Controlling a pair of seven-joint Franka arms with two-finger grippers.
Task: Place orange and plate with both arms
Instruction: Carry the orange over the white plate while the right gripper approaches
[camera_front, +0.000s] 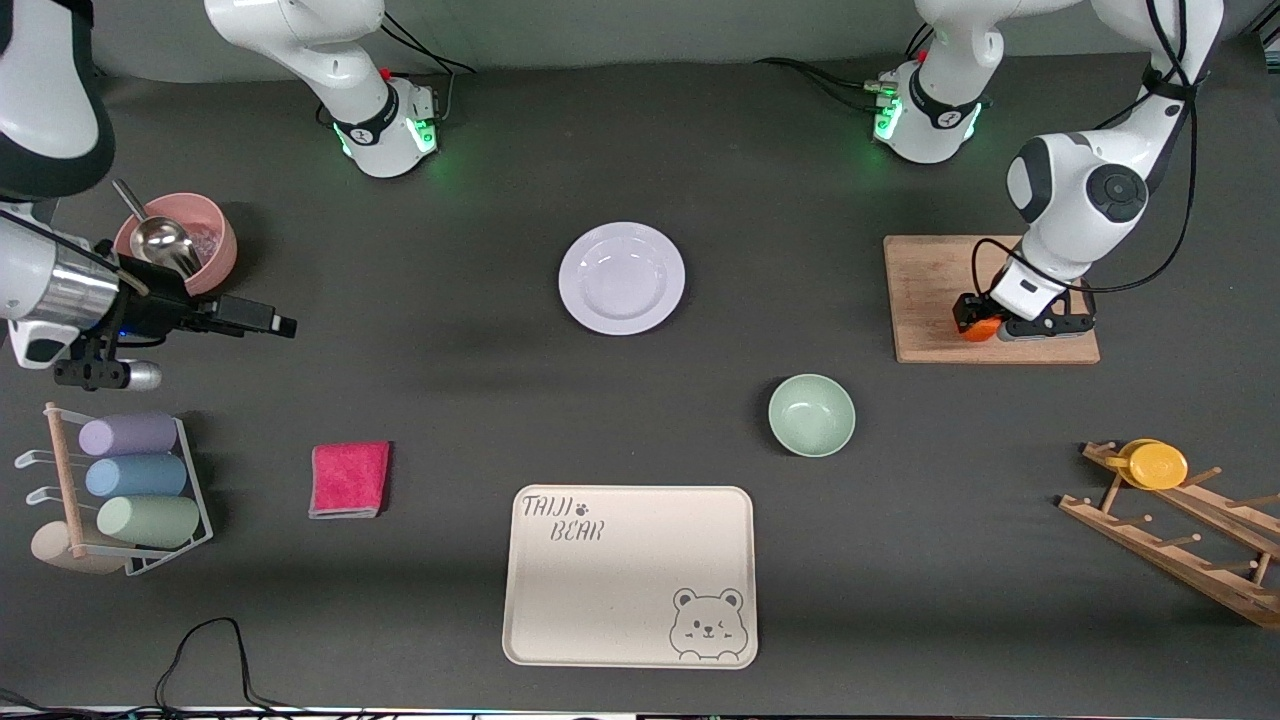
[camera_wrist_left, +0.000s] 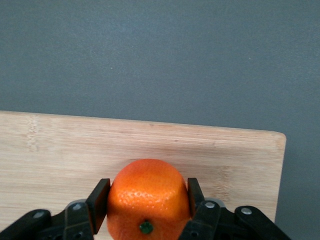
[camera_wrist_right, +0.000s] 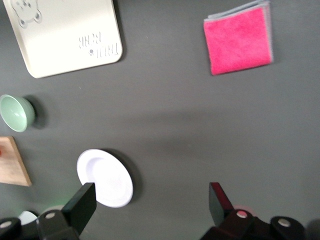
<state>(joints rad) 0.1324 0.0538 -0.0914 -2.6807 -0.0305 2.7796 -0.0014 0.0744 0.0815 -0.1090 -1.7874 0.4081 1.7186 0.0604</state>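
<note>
Bamboo board under my left gripper: its fingers are pinching the orange on the wood, at the left arm's end of the surface. My right gripper is moving aloft, fingers spread, by the pink bowl. The plate is lying mid-surface, farther from the front camera than the beige tray lettered "TAIJI BEAR".

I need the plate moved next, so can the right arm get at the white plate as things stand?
Probably yes. The right gripper is open and holds nothing, up over the table, and the plate lies bare with nothing on it or beside it.
</note>
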